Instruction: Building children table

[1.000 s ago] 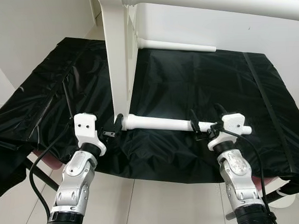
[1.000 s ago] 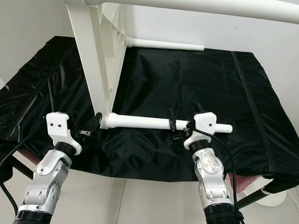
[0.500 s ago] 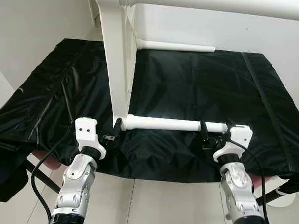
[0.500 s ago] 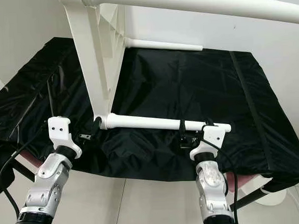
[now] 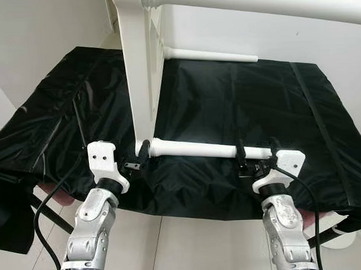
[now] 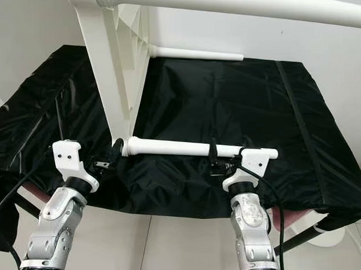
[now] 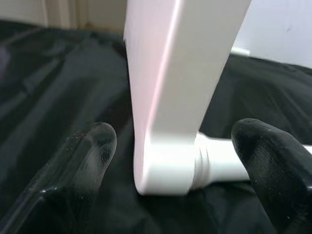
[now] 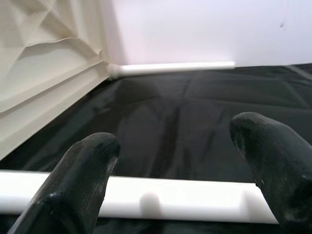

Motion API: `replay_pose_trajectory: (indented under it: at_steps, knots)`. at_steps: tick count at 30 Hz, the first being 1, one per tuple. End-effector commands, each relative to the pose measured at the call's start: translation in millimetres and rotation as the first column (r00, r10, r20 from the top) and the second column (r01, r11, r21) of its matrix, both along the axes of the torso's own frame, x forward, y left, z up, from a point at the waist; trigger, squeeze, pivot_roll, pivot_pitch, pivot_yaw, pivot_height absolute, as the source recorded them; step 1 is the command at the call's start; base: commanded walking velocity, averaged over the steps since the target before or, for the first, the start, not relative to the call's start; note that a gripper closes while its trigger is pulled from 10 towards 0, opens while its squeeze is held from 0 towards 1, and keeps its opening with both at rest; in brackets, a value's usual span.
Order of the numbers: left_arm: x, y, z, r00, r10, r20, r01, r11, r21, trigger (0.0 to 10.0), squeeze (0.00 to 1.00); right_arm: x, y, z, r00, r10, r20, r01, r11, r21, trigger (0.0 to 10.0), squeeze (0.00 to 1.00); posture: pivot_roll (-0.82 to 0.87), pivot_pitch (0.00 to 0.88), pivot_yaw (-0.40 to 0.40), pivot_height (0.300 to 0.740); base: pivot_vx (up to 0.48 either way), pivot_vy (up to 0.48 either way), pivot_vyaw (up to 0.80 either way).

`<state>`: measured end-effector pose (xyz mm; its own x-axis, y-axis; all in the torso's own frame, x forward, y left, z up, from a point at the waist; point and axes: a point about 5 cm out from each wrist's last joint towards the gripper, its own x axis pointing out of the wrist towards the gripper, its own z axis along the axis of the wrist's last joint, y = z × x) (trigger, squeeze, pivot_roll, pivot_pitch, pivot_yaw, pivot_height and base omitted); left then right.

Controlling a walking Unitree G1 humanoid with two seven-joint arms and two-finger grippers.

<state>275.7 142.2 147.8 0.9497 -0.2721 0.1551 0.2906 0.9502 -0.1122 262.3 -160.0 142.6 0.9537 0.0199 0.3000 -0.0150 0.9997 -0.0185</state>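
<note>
**Both tools released around the near leg of the white children table**

The white children table [image 5: 144, 71] stands on its side on a desk covered with a black sheet [image 5: 227, 104]. Its flat top is upright, and its legs point sideways toward the robot's right. The near leg [image 5: 196, 149] lies just above the black sheet, close to the front edge of the desk. A far leg [image 5: 210, 54] points the same way near the back of the desk, by the white wall [image 5: 272, 34]. One more leg [image 5: 253, 1] crosses the top of the head views.

The left tool [image 5: 141, 159] is at the lower corner of the table top, where the near leg joins it. In the left wrist view its two black fingers [image 7: 80, 165] stand apart on either side of this corner [image 7: 165, 161], and they do not press on it, so this tool is released.

The right tool [image 5: 256, 153] is near the free end of the near leg. In the right wrist view the fingers [image 8: 80, 180] are spread wide, with the white leg [image 8: 170, 197] passing across between them. They are not clenched on it.
</note>
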Motion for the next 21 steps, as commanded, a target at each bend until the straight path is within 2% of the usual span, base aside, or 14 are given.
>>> replay_pose_trajectory:
  at_steps: [1,6,10,14,18,21]
  knots:
    - [-5.5,-3.4,-1.5,0.999,-0.004,-0.036,0.004,1.0,-0.02,10.0,0.0,-4.3,-0.9,-2.5,1.0,-0.009,-0.024,0.009,1.0,-0.01,10.0,0.0,0.07,0.11,-0.034,0.74,0.0,0.0,0.0]
    - [-13.4,-3.9,-2.8,0.998,-0.019,-0.064,0.016,0.999,-0.043,10.0,0.0,-11.7,-4.2,-6.7,0.998,-0.034,-0.051,0.035,0.999,0.019,10.0,0.0,0.07,0.11,-0.034,0.74,0.0,0.0,0.0]
    - [-15.4,-1.6,-1.4,0.998,-0.019,-0.065,0.017,1.0,-0.022,10.0,0.0,-15.5,-4.8,-6.0,0.998,-0.032,-0.061,0.035,0.998,0.054,10.0,0.0,0.07,0.129,-0.035,0.74,0.0,0.0,0.0]
    - [-16.1,0.8,0.6,0.998,-0.015,-0.066,0.015,1.0,-0.002,10.0,0.0,-16.8,-3.9,-6.0,0.996,-0.005,-0.084,0.006,1.0,0.022,10.0,0.0,0.07,0.131,-0.034,0.74,0.0,0.0,0.0]
    - [-17.7,-0.9,3.0,0.996,-0.063,-0.059,0.061,0.998,-0.02,10.0,0.0,-18.3,-4.9,-2.4,0.998,0.018,-0.054,-0.016,0.999,0.043,10.0,0.0,0.06,0.123,-0.029,0.74,0.0,0.0,0.0]
    - [-17.3,-0.4,5.4,0.997,-0.061,-0.048,0.06,0.998,-0.008,10.0,0.0,-17.7,-7.4,-1.1,0.999,0.006,-0.049,-0.004,0.999,0.04,10.0,0.0,0.06,0.117,-0.026,0.74,0.0,0.0,0.0]
